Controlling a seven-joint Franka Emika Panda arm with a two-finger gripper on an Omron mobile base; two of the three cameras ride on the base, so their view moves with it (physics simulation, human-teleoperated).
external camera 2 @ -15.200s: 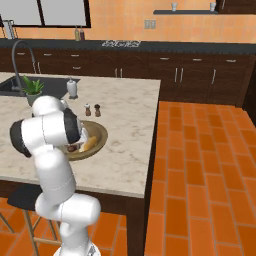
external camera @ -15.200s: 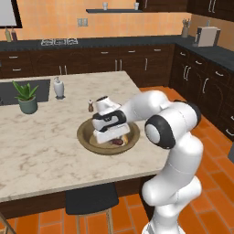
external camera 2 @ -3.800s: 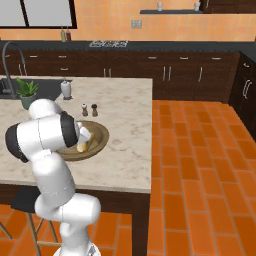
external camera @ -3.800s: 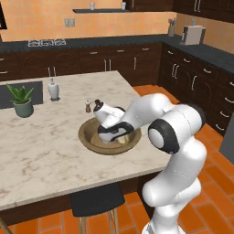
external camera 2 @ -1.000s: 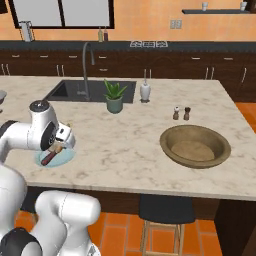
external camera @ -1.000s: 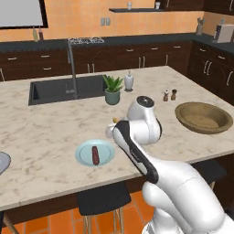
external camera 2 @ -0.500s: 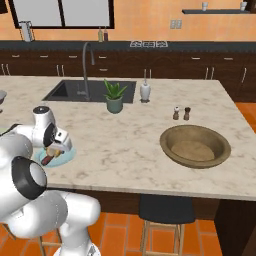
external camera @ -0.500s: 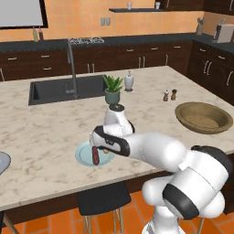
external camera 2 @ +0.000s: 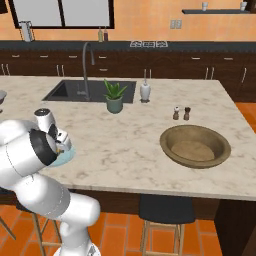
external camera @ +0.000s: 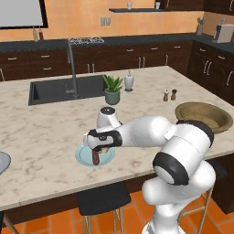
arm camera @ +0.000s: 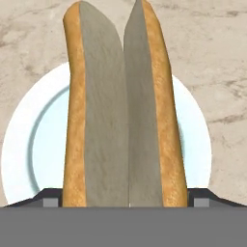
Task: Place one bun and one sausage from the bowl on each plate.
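The robot's base has been driven along the desk [external camera: 45, 137], away from the bowl [external camera 2: 195, 145], so the whole scene has shifted. The bowl was right under the arm a few seconds ago. Now it is seen well off to the right, and it looks empty from here. In the last half second the arm has been swung a little further over the plate [external camera: 84, 156].

A sausage [external camera: 95, 158] is already lying on that plate. A bun [arm camera: 120, 111] is held in the gripper [external camera: 101, 145], which is closed on the bun's sides. In the hand view, the bun is seen split open down the middle, with the pale plate straight behind it. So the bun hangs right above the plate, just beside the sausage, and has not been set down yet.

This plate is probably almost done: only the bun is left to be lowered and let go. Another plate [external camera: 2, 161] is seen at the far left edge of the desk, but with the bowl empty, no more trips for food should be needed.
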